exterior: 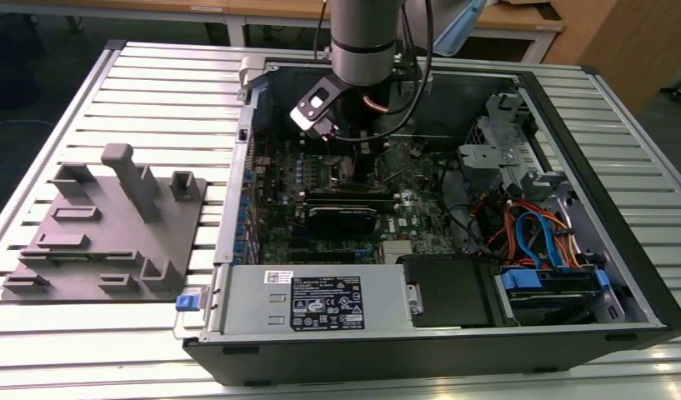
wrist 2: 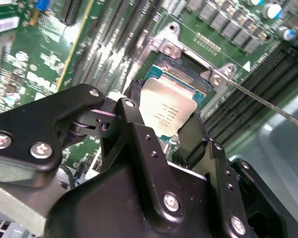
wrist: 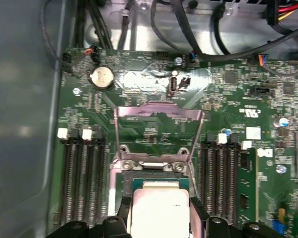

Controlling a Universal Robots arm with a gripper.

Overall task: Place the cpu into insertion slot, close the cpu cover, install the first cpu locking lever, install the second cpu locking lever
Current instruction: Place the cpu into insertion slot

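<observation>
**A:** What does the exterior view give you?

**B:** An open computer case point(exterior: 429, 354) lies on a slatted tabletop point(exterior: 162, 92). The arm point(exterior: 363, 37) hangs at the case's twelve o'clock end, over the green board point(exterior: 317, 187). At nine o'clock from the case, on the exterior view's left, sits a grey fixture point(exterior: 107, 229). A silver power supply point(exterior: 312, 304) lies along the case's six o'clock side. Blue cables point(exterior: 535, 233) lie toward four o'clock.

**A:** And the second wrist view?

**B:** The hand point(wrist 2: 164, 111) is clamped on the cpu point(wrist 2: 166, 106). One black finger point(wrist 2: 134, 124) presses against one edge and its mate against the opposite edge. The cpu sits over the slot point(wrist 2: 186, 69) and hides part of it. I cannot tell whether the two touch. A thin silver lever point(wrist 2: 268, 101) juts out from the slot's rim, unlatched, passing above the memory slots point(wrist 2: 258, 74).

**A:** The first wrist view?

**B:** The same grip shows there. The cpu's grey top is between the two fingers, and a strip of its green edge shows toward the slot's silver rim. The cover point(wrist: 159, 110) is swung open on the far side of the slot from the hand, and bare board shows through its square window. Memory slots run along both flanks of the slot. A coin battery point(wrist: 102, 77) lies beyond the cover, well apart from the cpu.
</observation>
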